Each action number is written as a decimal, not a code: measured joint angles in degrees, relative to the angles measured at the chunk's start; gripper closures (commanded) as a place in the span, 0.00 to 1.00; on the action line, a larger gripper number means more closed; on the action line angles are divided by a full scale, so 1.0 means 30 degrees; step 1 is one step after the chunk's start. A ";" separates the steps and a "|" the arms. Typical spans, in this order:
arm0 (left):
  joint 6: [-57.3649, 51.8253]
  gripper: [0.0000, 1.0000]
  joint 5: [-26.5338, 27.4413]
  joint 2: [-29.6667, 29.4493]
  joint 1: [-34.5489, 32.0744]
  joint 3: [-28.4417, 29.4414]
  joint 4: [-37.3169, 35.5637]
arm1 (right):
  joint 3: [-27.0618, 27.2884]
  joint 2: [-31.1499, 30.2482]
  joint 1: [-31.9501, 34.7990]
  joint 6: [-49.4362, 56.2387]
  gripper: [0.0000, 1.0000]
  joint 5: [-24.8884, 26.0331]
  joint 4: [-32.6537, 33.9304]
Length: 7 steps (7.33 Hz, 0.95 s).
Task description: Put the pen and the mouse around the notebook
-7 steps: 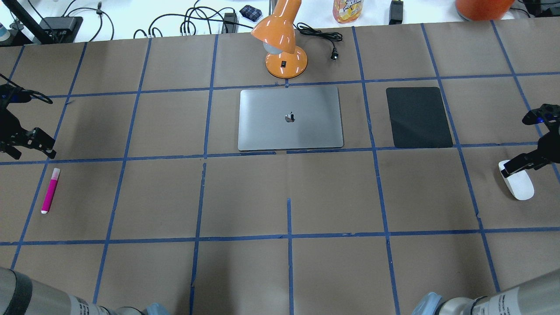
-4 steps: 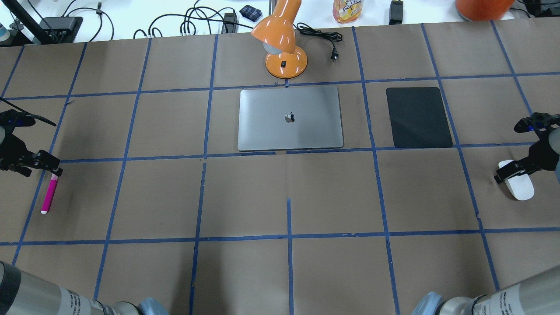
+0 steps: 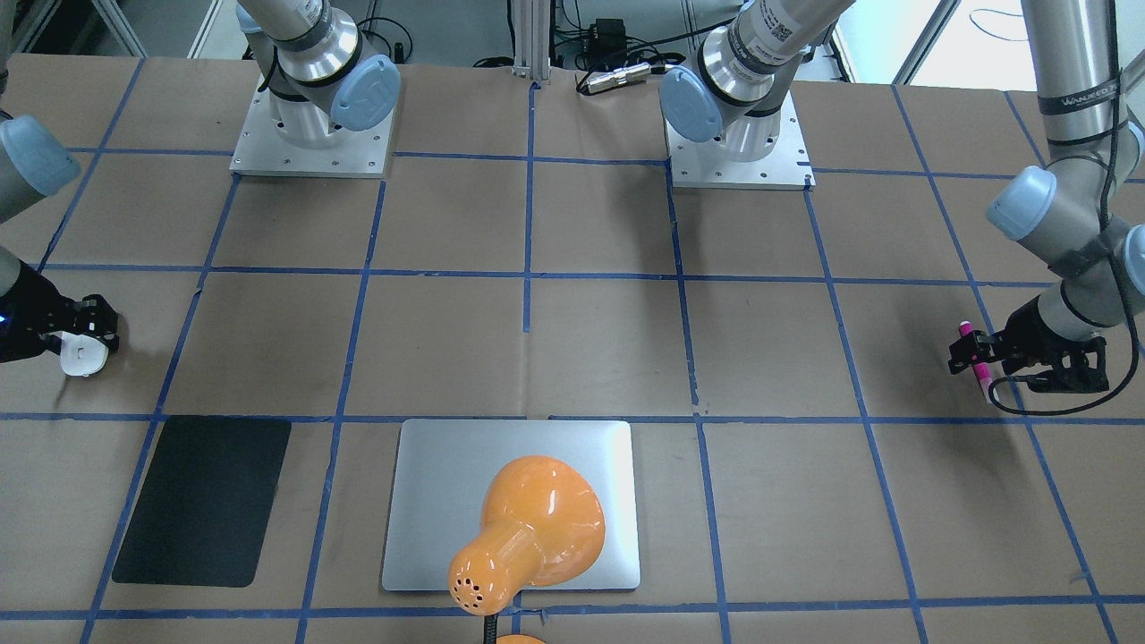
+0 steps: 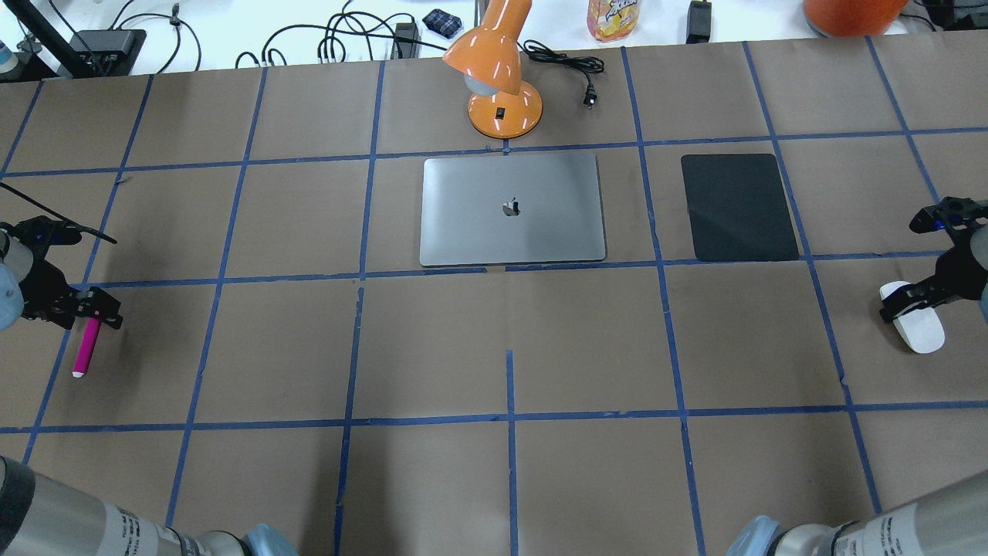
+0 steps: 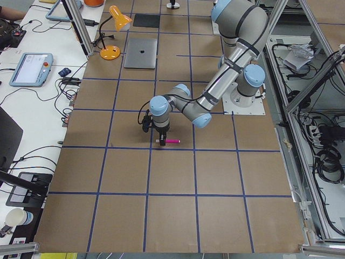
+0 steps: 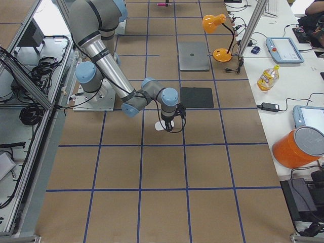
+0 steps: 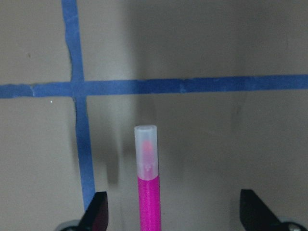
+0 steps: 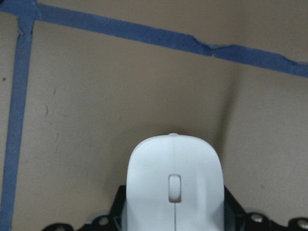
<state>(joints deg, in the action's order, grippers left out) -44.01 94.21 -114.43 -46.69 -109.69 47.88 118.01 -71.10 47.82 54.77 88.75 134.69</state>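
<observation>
Pen [image 4: 86,347]: lies flat on the table [image 4: 509,463], well out to the robot's left of the notebook [image 4: 512,208] and nearer the robot than it. It is not yet beside the notebook.
Mouse [image 4: 918,328]: rests on the table well out to the robot's right of the notebook, past the black mat [image 4: 739,207] and nearer the robot.
Notebook: closed and flat, just in front of the orange lamp [image 4: 502,85]. It is the fixed landmark that both items are to flank.
Left gripper [image 4: 93,309]: hangs over the pen's capped end. Its fingers [image 7: 98,211] are spread wide, one on each side of the barrel and touching neither side, which reads as lining up before a pinch.
Right gripper [image 4: 905,303]: sits over the mouse end that lies toward the notebook. Its fingers [image 8: 233,208] are drawn in against the mouse's two flanks, apparently pinching it ready to lift.
Left arm pose: stretched low and outward from its base, with the wrist turned straight down above the pen.
Right arm pose: a mirror of the left, extended outward with the wrist pointing down onto the mouse.
Stage (judged): both items are at the grasp step, and the carry toward the notebook is not yet begun.
</observation>
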 measured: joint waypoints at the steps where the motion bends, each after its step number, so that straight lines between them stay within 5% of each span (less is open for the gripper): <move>1: 0.0046 0.38 0.0250 -0.0082 0.0221 -0.0105 -0.0057 | -0.0141 -0.0137 0.0081 -0.0122 0.59 0.0009 -0.0046; 2: 0.0042 0.62 0.0357 -0.0165 0.0419 -0.0190 -0.0108 | -0.0492 -0.0334 0.0310 -0.0444 0.59 -0.0028 -0.0150; 3: 0.0061 0.69 0.0439 -0.0212 0.0509 -0.0233 -0.0143 | -0.1104 -0.0441 0.0906 -0.1143 0.59 -0.0103 -0.0424; 5: 0.0105 1.00 0.0537 -0.0197 0.0550 -0.0257 -0.0106 | -0.2816 -0.0004 0.3351 -0.5272 0.59 -0.0226 -0.1531; 7: 0.0153 1.00 0.0556 -0.0086 0.0512 -0.0268 0.0011 | -0.5172 0.1768 0.6567 -1.0790 0.58 -0.0275 -0.2044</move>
<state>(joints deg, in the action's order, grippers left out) -43.56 95.88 -114.69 -45.15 -110.49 47.91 102.50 -65.80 67.52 22.40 87.92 128.56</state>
